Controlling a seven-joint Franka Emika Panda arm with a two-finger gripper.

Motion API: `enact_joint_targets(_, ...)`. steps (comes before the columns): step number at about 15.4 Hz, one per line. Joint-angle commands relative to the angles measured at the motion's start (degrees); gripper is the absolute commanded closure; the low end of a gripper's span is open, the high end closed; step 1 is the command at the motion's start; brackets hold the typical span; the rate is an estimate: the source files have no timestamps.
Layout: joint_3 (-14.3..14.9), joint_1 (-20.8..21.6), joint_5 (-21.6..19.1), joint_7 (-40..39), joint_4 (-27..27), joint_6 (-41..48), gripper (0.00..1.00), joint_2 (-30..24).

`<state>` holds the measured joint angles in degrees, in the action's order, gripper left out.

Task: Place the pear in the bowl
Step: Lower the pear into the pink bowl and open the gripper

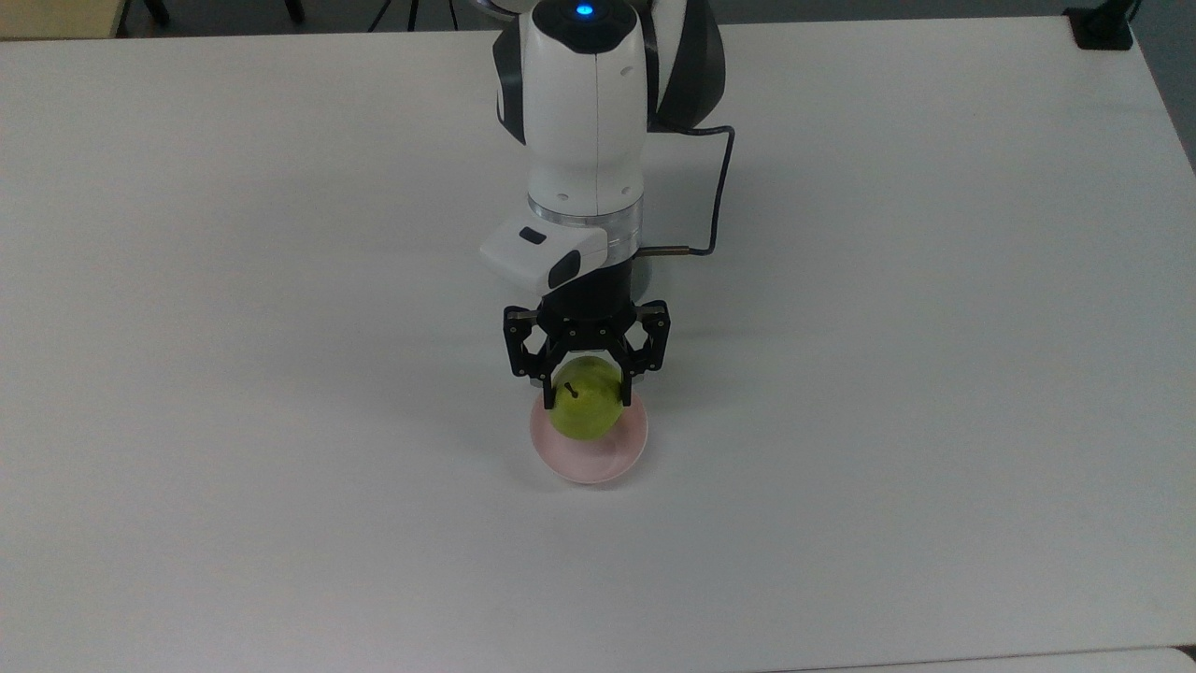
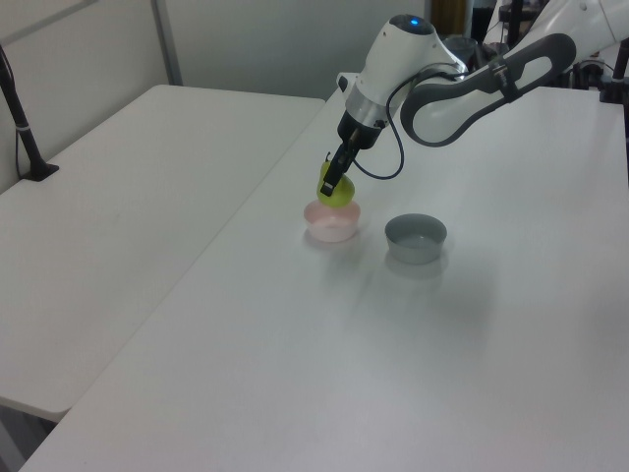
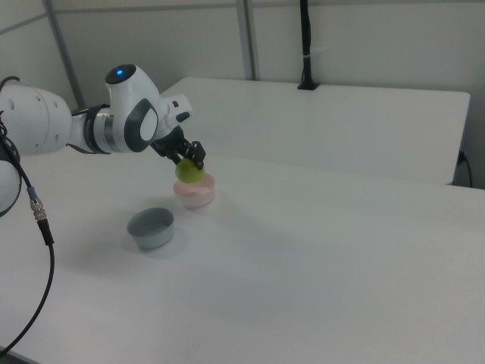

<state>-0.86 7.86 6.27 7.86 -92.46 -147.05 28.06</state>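
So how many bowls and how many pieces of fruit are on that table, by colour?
Pink bowl: 1, under the pear.
Grey-blue bowl: 1, standing beside the pink one.
Yellow-green pear: 1, held in the pincer just over the pink bowl.
Total: 3 things, 2 bowls and 1 fruit.

We see the yellow-green pear (image 1: 586, 410), dark stem up, held just above the pale pink bowl (image 1: 590, 459), which sits upright on the white table.
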Motion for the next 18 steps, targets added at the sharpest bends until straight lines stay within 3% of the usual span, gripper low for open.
enact_joint_targets(1, 0.69, 0.49, 1.73, -0.03, -1.58, -3.76, 0.53, 0.5)
enact_joint_targets(11, 0.78, 0.4, 3.75, 0.05, -3.34, -8.34, 0.48, 1.99)
enact_joint_targets(17, 0.78, 0.49, 3.75, 0.4, -2.99, -8.43, 0.34, 2.96)
enact_joint_targets(18, 0.78, 0.49, 3.75, 0.41, -2.99, -8.43, 0.28, 2.96)
